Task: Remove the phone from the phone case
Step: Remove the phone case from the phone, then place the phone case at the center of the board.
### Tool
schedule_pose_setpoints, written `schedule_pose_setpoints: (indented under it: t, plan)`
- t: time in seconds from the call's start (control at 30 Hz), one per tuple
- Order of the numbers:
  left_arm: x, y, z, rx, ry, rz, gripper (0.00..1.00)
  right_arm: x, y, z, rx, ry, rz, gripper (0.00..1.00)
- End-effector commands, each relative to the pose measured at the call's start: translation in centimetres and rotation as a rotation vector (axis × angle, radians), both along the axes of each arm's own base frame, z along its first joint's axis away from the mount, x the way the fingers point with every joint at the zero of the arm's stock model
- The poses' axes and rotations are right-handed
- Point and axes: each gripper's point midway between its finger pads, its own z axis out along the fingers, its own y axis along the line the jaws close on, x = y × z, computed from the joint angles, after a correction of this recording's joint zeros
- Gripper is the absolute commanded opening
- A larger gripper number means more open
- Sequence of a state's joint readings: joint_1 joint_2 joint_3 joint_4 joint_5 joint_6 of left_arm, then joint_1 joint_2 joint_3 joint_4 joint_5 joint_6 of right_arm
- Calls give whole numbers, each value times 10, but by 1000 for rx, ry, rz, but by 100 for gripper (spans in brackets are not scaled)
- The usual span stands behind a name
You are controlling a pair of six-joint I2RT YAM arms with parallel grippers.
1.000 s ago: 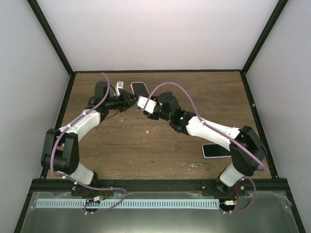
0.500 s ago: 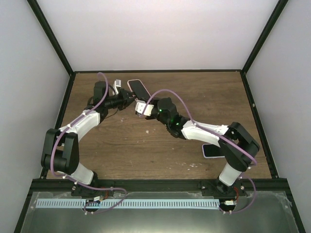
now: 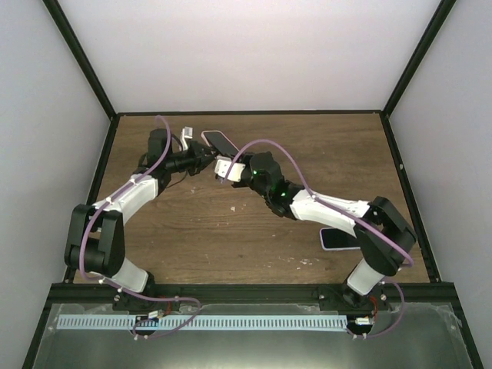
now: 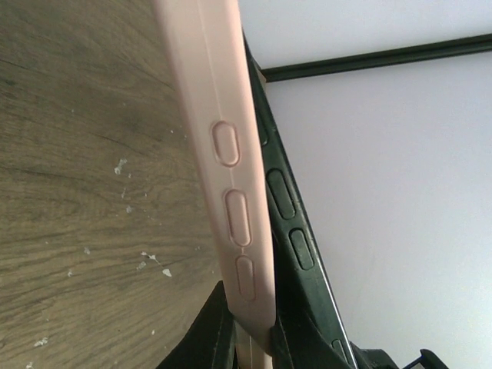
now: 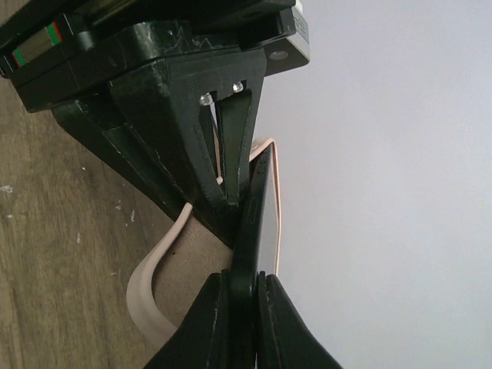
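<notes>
One phone (image 5: 250, 219) still in right end effector (image 5: 240, 290), pink case (image 5: 144, 294) bent away

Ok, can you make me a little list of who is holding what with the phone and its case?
left fingers: shut on the soft pink phone case
right fingers: shut on the flat black phone
case state: partly peeled away from the phone
place: far side of the brown wooden table
also there: a second pale-edged phone flat by the right arm

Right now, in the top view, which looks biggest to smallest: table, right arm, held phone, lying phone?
Table, then right arm; held phone and lying phone look alike; the arm partly hides the lying one.
</notes>
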State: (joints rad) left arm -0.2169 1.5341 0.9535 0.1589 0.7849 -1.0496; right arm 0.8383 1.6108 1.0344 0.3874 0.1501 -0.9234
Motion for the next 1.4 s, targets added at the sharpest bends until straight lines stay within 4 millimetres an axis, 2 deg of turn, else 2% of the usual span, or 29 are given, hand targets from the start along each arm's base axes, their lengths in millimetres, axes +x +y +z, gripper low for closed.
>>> schedule_pose_setpoints:
  t: [0.0, 0.13, 0.4, 0.67, 0.93, 1.13, 1.37]
  plan:
    - [-17, -3, -6, 52, -40, -86, 0, 7, -35, 99, 225, -139, -115, 1]
    - [-15, 3, -18, 98, -32, -76, 0, -1, -41, 115, 266, -146, -106, 1]
    - [-18, 7, -36, 170, -36, -96, 0, -1, -58, 128, 305, -138, -136, 1]
    - [-20, 15, -59, 263, -13, -95, 0, -4, -81, 151, 385, -116, -176, 1]
    - [-19, 21, -68, 327, -20, -90, 0, 1, -102, 151, 417, -58, -230, 1]
    - [-22, 17, -74, 337, -38, -150, 0, 8, -125, 133, 395, 0, -274, 1]
    - [-32, -10, -103, 297, 22, -285, 0, 8, -146, 113, 360, 43, -305, 1]
